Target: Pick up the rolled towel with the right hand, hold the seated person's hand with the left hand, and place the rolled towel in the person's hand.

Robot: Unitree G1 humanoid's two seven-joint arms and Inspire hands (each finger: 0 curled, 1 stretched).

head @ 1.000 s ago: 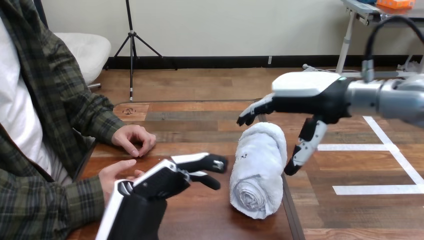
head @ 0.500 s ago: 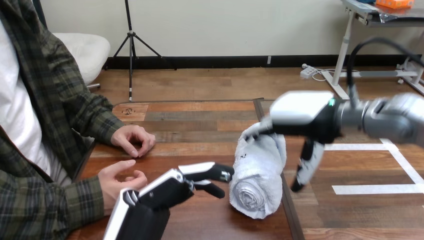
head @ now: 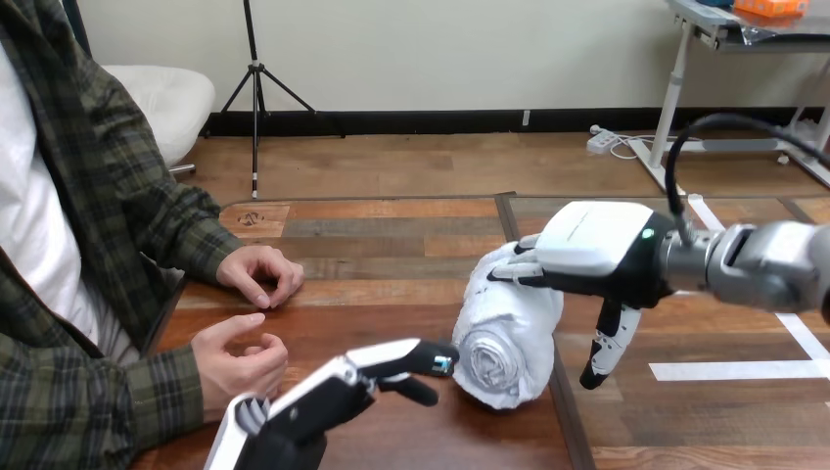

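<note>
The white rolled towel [head: 497,345] lies on the wooden table [head: 391,257] near its right edge, its spiral end facing me. My right hand [head: 599,247] sits over the towel's far half. Its fingers [head: 519,271] rest on top of the roll, and its thumb [head: 604,354] hangs down to the right, clear of the cloth. My left hand [head: 338,394] is low at the front, open, its straight fingers pointing right and almost reaching the towel's near end. The person's nearer hand [head: 235,357] lies loosely curled just left of my left hand, apart from it.
The person's other hand [head: 259,274] rests on the table farther back at the left. The table's right edge [head: 573,431] runs just beside the towel, with another wooden tabletop and white tape lines [head: 729,370] beyond it.
My right hand has come down from above the towel until its fingers lie on the roll. My left hand has sunk a little and reached slightly toward the towel.
</note>
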